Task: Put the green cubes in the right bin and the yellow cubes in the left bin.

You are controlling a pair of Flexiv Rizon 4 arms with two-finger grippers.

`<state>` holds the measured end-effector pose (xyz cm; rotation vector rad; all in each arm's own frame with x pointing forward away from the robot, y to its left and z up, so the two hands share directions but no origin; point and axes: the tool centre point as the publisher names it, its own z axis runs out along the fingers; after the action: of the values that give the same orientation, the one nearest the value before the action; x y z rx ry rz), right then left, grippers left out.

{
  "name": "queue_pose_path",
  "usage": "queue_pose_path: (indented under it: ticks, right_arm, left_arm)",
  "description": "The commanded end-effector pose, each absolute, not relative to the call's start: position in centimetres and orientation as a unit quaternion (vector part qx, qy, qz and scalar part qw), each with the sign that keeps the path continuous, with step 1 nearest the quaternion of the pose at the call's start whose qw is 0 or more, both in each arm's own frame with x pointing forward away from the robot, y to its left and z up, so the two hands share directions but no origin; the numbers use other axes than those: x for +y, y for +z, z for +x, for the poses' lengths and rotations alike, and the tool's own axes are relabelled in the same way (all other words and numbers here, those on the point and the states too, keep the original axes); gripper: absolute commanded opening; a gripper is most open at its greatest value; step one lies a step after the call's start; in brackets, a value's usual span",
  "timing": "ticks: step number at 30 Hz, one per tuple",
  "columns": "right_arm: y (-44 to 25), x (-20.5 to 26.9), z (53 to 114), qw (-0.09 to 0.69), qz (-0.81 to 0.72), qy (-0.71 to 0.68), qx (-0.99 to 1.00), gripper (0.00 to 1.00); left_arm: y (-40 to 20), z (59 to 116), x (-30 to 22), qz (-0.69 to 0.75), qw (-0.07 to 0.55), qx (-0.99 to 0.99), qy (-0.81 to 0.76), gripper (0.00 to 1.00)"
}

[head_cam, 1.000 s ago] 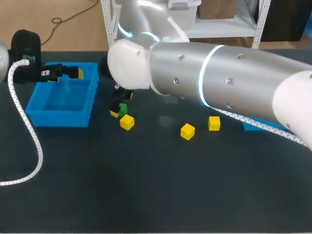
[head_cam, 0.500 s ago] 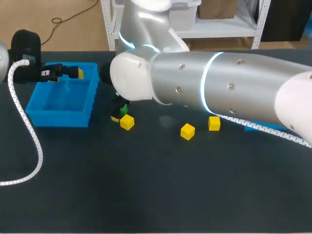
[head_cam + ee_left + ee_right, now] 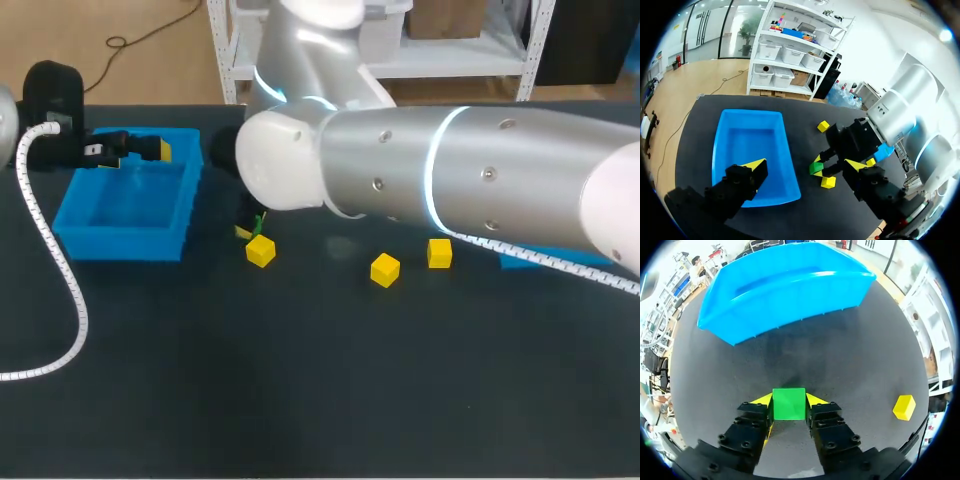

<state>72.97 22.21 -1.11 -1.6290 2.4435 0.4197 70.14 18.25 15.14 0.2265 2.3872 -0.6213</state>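
In the right wrist view a green cube (image 3: 788,403) sits on the table between my right gripper's (image 3: 789,409) yellow tips, and both tips press its sides. From the head view only a sliver of this green cube (image 3: 256,222) shows under my right arm. A yellow cube (image 3: 260,250) lies just in front of it; two more yellow cubes (image 3: 385,269) (image 3: 439,253) lie further right. My left gripper (image 3: 135,150) hangs open and empty over the left blue bin (image 3: 120,243). The left wrist view shows the green cube (image 3: 815,167) beside the bin (image 3: 725,150).
My right arm's thick body crosses the table from the right and covers most of the right blue bin (image 3: 520,262). A white cable (image 3: 60,270) trails from my left arm over the table's left side. Ahead of the right gripper stands the left bin's wall (image 3: 785,315).
My right gripper's fingers have closed onto the green cube, and the right arm has shifted slightly to the right. The left arm has not moved.
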Motion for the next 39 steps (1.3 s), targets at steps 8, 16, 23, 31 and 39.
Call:
queue_pose_path:
  ticks: [8,16,23,31,39]
  right_arm:
    - [8.2,17.9,77.6,0.199,-0.460,0.197,0.843,0.00]
    - [15.8,8.7,81.9,0.305,-0.347,0.199,0.865,0.00]
    - [18.5,-1.9,82.0,0.359,-0.219,0.161,0.893,0.00]
    - [19.8,-12.8,78.1,0.405,-0.081,0.130,0.902,0.00]
    - [18.3,-17.4,73.5,0.405,0.009,0.109,0.908,0.00]
  left_arm:
    - [15.0,70.0,18.5,0.088,0.329,0.908,-0.242,1.00]
    - [15.0,70.0,18.5,0.088,0.329,0.908,-0.242,1.00]
    - [15.0,70.0,18.5,0.088,0.329,0.908,-0.242,1.00]
    - [15.0,70.0,18.5,0.088,0.329,0.908,-0.242,1.00]
    - [15.0,70.0,18.5,0.088,0.329,0.908,-0.242,1.00]
